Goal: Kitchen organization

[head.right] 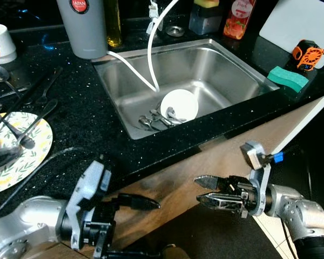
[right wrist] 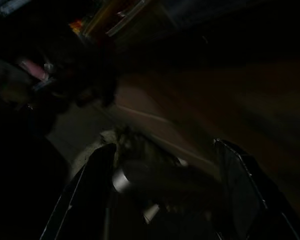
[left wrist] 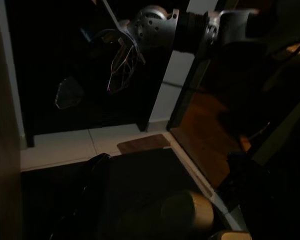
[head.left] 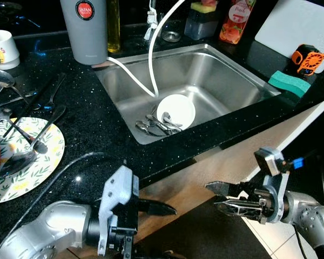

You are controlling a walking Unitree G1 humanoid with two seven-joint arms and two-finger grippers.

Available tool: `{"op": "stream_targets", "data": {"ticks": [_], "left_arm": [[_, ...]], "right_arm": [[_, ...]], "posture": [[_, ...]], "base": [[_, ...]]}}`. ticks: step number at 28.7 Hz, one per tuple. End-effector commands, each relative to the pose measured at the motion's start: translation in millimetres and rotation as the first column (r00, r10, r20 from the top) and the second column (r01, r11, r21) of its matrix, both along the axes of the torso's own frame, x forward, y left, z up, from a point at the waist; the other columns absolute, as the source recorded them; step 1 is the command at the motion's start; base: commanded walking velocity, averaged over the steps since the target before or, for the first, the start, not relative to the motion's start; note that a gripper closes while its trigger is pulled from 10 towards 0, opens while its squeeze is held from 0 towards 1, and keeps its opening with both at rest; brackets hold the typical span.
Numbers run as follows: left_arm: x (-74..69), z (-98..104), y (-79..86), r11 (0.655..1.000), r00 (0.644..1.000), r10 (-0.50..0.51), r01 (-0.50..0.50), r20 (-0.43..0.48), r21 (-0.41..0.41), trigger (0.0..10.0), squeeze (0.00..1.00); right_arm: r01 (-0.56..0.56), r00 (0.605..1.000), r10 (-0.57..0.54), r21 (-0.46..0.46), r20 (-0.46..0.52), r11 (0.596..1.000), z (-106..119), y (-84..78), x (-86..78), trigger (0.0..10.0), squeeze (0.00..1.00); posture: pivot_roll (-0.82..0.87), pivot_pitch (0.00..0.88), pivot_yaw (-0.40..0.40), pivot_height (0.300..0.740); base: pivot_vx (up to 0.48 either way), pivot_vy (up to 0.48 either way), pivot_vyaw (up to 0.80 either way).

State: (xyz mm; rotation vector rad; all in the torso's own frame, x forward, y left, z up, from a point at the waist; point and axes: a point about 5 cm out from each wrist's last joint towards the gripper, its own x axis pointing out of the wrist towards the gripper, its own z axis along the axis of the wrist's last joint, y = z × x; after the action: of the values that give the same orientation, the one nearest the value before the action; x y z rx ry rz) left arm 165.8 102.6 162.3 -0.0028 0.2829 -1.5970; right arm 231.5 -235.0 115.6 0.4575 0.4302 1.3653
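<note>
Below the black countertop (head.left: 97,124), both arms reach inward, left end effector (head.left: 164,208) unclear, right end effector (head.left: 218,197) spread.

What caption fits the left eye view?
Both tools, left and right, hang below the counter; white bowl lies in the sink.

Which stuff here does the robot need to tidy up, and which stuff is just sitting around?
To tidy: white bowl and spoons in the sink; spoons on the flowery plate.

Just sitting around: green sponge, grey flask, red bottle, white cutting board, mug.
</note>
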Motion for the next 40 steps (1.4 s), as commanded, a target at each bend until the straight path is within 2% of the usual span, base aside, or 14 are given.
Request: {"op": "stream_targets", "data": {"ticks": [1,4,6,7,11,22,31,40], "left_arm": [[0.8,-10.2,2.9,0.998,1.0,0.015,-0.015,0.0,0.056,10.0,0.0],[1.7,-10.6,2.2,0.998,1.0,0.02,-0.021,0.015,0.056,10.0,0.0],[7.6,-7.9,-3.3,0.998,0.996,0.066,-0.067,0.055,0.019,10.0,0.0],[8.5,-7.5,-4.5,0.997,0.995,0.074,-0.075,0.06,0.013,10.0,0.0],[9.1,-7.1,-6.0,0.996,0.994,0.086,-0.087,0.068,0.012,10.0,0.0],[11.1,-4.9,-9.1,0.996,0.99,0.093,-0.094,0.104,0.004,10.0,0.0],[13.2,4.1,-13.5,0.995,0.986,0.096,-0.093,0.137,-0.034,10.0,0.0],[13.7,2.6,-13.8,0.994,0.986,0.105,-0.1,0.127,-0.043,10.0,0.0]], "right_arm": [[0.041,0.999,-0.044,-0.102,-0.024,0.994,-14.7,-10.9,-2.4,10.0,0.0],[0.051,0.998,-0.055,-0.127,-0.027,0.991,-18.7,-13.4,-2.7,10.0,0.0],[0.145,0.987,-0.154,-0.199,-0.034,0.969,-36.0,-24.1,-1.0,10.0,0.0],[0.152,0.985,-0.164,-0.205,-0.043,0.967,-39.4,-25.9,-2.4,10.0,0.0],[0.162,0.982,-0.177,-0.199,-0.06,0.966,-43.1,-27.5,-4.4,10.0,0.0],[0.167,0.981,-0.183,-0.201,-0.06,0.965,-47.5,-29.0,-3.6,10.0,0.0],[0.173,0.98,-0.189,-0.213,-0.055,0.961,-53.5,-28.9,-2.3,10.0,0.0],[0.191,0.977,-0.208,-0.248,-0.043,0.95,-58.4,-28.9,-0.8,10.0,0.0]], "posture": [[0.1,0.047,-0.068,0.74],[0.1,0.047,-0.068,0.74],[0.1,0.049,-0.067,0.74],[0.1,0.049,-0.067,0.74],[0.1,0.053,-0.066,0.74],[0.1,0.054,-0.066,0.74],[0.1,0.054,-0.065,0.74],[0.09,0.056,-0.064,0.74]], "base": [[0.0,0.0,0.0],[0.0,0.0,0.0],[0.0,0.0,0.0],[0.0,0.0,0.0],[0.0,0.0,0.0],[-0.284,0.0,0.0],[-0.291,0.0,0.0],[-0.292,0.0,0.0]]}}
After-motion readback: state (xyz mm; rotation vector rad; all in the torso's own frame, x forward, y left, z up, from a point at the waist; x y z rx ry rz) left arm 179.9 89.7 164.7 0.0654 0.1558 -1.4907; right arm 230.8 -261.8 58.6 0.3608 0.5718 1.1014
